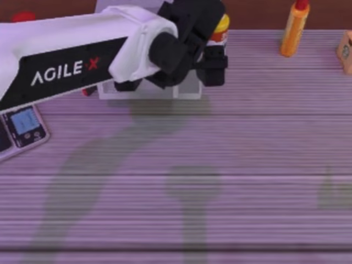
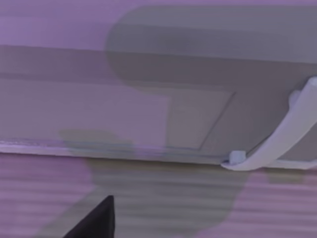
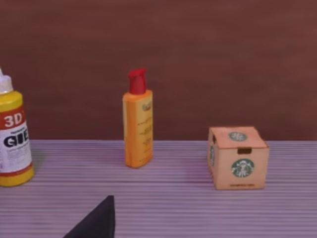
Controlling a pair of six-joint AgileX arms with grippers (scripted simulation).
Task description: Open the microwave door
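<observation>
surface: a purple, finely ribbed plank table (image 1: 231, 165) with a dark reddish-brown wall behind it.
near left edge: a small flat digital scale with a blue screen (image 1: 25, 125) lies on the table at its left side, nearer than the microwave.
left arm: the white agilex arm with white lettering on a black band reaches in from the left, across the far part of the table, and its black left gripper (image 1: 212, 58) hangs over the front of the boxy pale grey-white microwave (image 1: 148, 88); whether its claw is open or closed i cannot tell.
microwave: it stands at the far middle-left of the table, mostly hidden under the arm in the top view.
microwave door: in the left wrist view the white-framed panel with a greyish translucent window (image 2: 148, 119) fills the frame up close, and a curved white handle (image 2: 282, 136) is fixed at one end of it.
far middle: a yellow glue bottle with a red and white label (image 3: 12, 139) stands just beside the microwave's right.
far right: an orange bottle with a red cap (image 3: 137, 121) stands upright, and a small tan cardboard box with green round logos (image 3: 237, 157) sits further right, apart from it.
right arm: the right gripper (image 3: 94, 223) shows only as a dark tip in its own wrist view; its claw state cannot be told.
</observation>
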